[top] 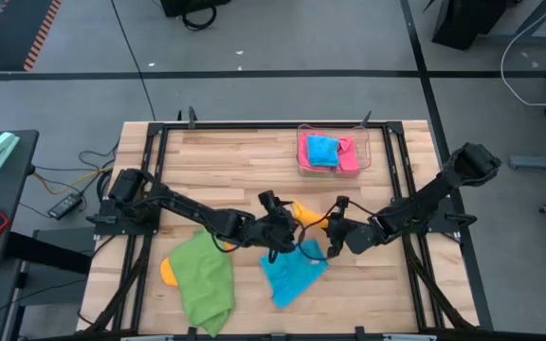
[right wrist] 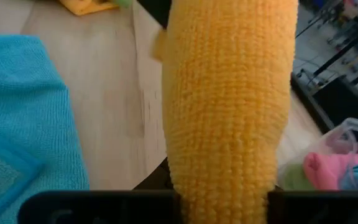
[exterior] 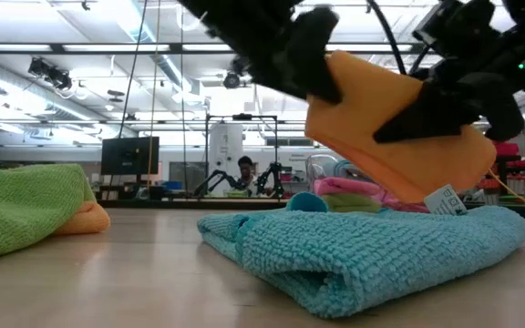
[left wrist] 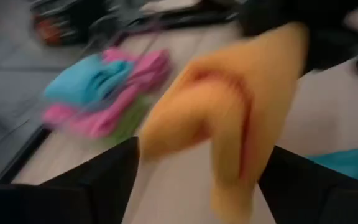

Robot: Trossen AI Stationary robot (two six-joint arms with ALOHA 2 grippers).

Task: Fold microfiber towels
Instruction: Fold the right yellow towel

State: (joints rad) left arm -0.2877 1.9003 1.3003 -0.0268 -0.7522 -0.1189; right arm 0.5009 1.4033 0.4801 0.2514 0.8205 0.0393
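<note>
An orange microfiber towel, rolled or folded into a thick band, hangs in the air at the table's middle between my two grippers. My right gripper is shut on it. My left gripper stands open at the towel's other end, its fingers wide on either side of the cloth. A sky-blue towel lies bunched on the table just below. A green towel lies at the near left, over part of a second orange one. My left gripper's open fingers flank the orange towel's end; the blur hides whether they touch it. My right gripper pinches the orange towel's end between its two fingers, coming from the table's right and slanting down. Several layers run away from the fingers as a thick band. The towel is lifted, its tagged lower corner close above the blue towel.
A clear plastic tray at the far right holds pink and blue folded towels. Bare wood lies on the table's far left and near right. Black frame rails run along the table's sides.
</note>
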